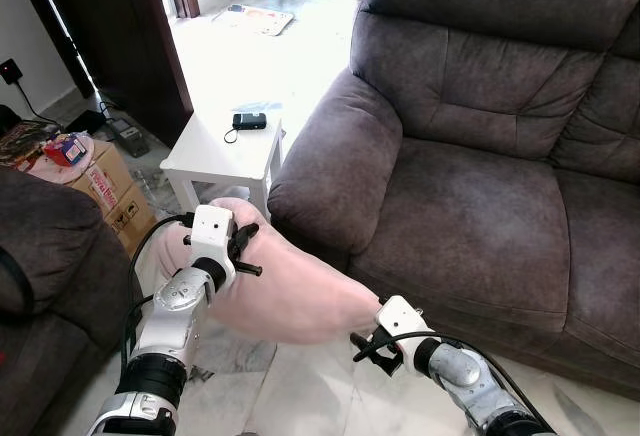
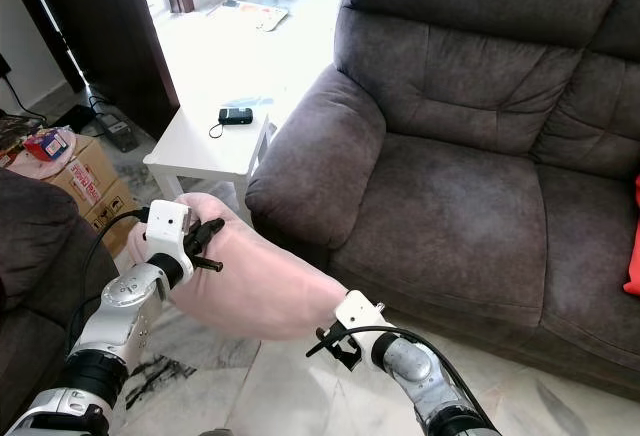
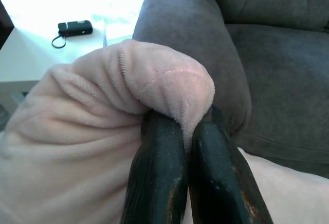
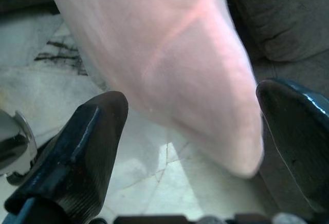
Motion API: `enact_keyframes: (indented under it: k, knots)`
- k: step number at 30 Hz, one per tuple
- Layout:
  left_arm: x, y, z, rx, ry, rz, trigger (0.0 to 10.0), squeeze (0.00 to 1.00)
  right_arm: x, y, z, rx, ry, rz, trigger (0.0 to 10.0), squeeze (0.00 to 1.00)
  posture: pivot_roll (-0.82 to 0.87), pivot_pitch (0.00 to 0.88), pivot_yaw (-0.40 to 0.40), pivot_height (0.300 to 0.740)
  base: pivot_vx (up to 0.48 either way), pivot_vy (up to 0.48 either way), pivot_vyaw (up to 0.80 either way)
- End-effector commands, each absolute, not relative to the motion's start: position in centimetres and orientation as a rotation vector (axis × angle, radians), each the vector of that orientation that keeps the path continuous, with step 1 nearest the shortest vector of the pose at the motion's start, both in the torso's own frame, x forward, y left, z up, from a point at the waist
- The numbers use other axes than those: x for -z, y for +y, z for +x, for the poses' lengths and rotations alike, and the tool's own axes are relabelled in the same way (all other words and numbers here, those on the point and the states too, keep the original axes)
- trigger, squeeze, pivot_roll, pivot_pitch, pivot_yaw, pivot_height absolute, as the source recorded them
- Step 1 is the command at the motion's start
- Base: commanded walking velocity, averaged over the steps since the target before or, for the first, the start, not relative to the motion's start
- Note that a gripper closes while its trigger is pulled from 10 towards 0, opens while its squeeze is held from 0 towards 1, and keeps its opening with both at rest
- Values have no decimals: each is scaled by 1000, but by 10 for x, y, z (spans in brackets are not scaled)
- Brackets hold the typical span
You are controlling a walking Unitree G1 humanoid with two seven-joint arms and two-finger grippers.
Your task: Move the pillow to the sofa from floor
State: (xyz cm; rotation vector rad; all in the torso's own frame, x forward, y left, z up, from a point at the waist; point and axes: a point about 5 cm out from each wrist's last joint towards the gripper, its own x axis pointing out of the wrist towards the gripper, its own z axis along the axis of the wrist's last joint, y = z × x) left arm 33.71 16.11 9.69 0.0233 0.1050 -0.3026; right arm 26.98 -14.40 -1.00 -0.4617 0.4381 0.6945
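At left, the left gripper (image 3: 187, 147) is clenched on a corner of the pink pillow (image 1: 290, 286), holding it off the marble floor (image 2: 270, 391) before the white side table (image 1: 215, 151). The right gripper (image 4: 190, 126) stands released around the pillow's other end, below the grey sofa (image 1: 470, 186).

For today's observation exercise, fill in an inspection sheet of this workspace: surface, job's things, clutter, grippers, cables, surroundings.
Surface: marble floor; grey sofa seat bare.
Job's things: pink pillow lifted, beside the sofa arm.
Clutter: small black device on white side table; cardboard box.
Grippers: left gripper shut on a pillow corner; right gripper open around the other end.
Cables: black cable along left arm.
Surroundings: dark doorway, second sofa.
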Motion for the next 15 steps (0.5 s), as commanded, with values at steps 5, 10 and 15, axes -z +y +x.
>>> enact_keyframes:
  k: [5,10,15]
  knots:
    - [-117,156,341,336,16,43,10000,0,9,-150,272,-666,420,-526,10000,1000,57,24,-15,740,0,0,0]
    - [-120,154,341,349,7,35,10000,0,14,-158,271,-673,467,-664,10000,59,64,37,-20,740,0,0,0]
    - [-122,153,340,366,1,24,10000,0,16,-157,270,-670,492,-657,10000,0,67,41,-20,740,0,0,0]
